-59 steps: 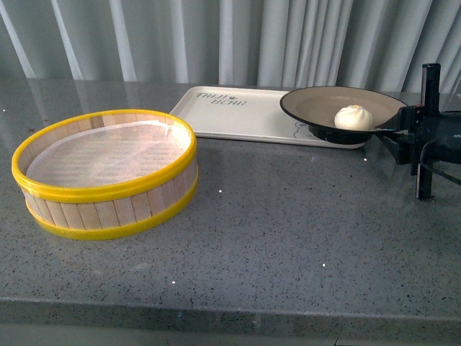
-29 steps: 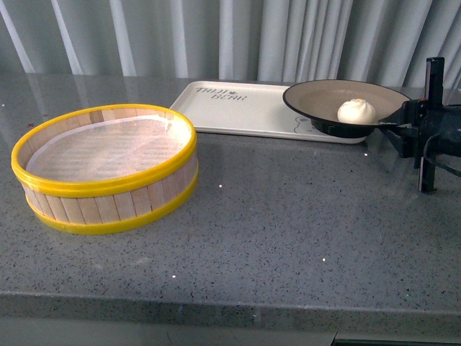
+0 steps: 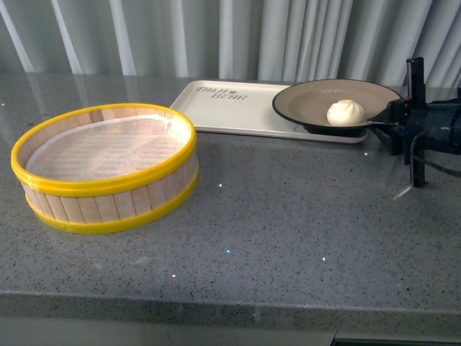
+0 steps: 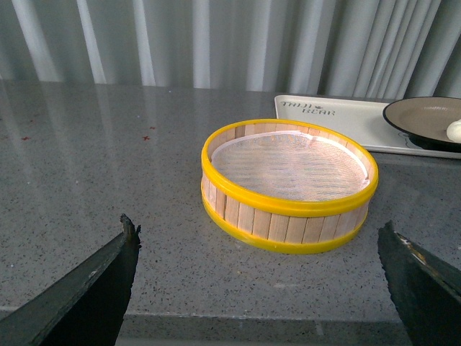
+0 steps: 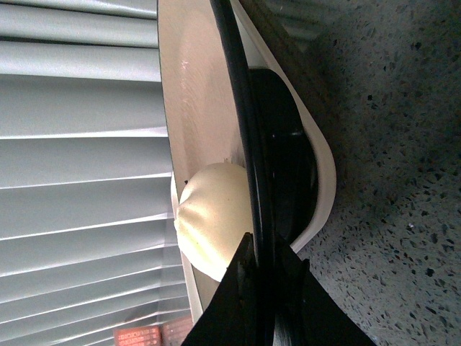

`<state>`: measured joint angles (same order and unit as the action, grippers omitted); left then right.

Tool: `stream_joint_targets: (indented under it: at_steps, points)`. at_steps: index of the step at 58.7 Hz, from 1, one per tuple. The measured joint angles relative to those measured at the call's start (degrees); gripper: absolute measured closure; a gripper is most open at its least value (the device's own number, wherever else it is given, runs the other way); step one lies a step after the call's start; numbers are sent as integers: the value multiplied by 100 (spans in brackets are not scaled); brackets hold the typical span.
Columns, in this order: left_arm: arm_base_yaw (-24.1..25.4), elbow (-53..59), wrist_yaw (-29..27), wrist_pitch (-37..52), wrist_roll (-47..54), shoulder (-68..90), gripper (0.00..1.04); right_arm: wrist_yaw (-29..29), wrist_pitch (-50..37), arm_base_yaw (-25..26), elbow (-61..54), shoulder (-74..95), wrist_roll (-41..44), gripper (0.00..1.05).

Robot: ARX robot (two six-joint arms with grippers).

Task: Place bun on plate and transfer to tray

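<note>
Small round white bun point(image 3: 346, 112) already sits on wide tan black-rimmed plate point(image 3: 306, 101). Plate over flat cream tray point(image 3: 238, 108), maybe touching. Right gripper point(image 3: 379, 122) fingers pinch plate rim. Left gripper point(image 4: 259, 277) fingers spread wide. Left: let go.

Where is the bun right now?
In the front view the bun sits on the plate, toward its right side, at the tray's right end; the right gripper pinches the plate's rim beside it.
</note>
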<state>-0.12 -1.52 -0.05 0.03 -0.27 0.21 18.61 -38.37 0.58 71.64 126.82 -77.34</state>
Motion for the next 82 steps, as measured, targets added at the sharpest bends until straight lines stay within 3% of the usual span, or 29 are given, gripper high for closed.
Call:
stream_joint_targets:
  at_steps: [7,34,52,58,66,78,82]
  points:
    - [0,0,0,0,0,0,7,0,-2,-26,22,20,24,100]
    - [0,0,0,0,0,0,7,13,-155,72,-459,-260,-72,7]
    - [0,0,0,0,0,0,7,15,-522,223,-1696,-1377,-197,8]
    - [0,0,0,0,0,0,7,-216,-382,227,-2098,-1836,-13,8]
    - [0,0,0,0,0,0,7,-866,157,243,-2898,-2872,1027,8]
    - [0,0,0,0,0,0,7,-933,227,304,-3176,-3423,1714,8]
    - [0,0,0,0,0,0,7,-1340,-776,260,-3486,-3265,2645,17]
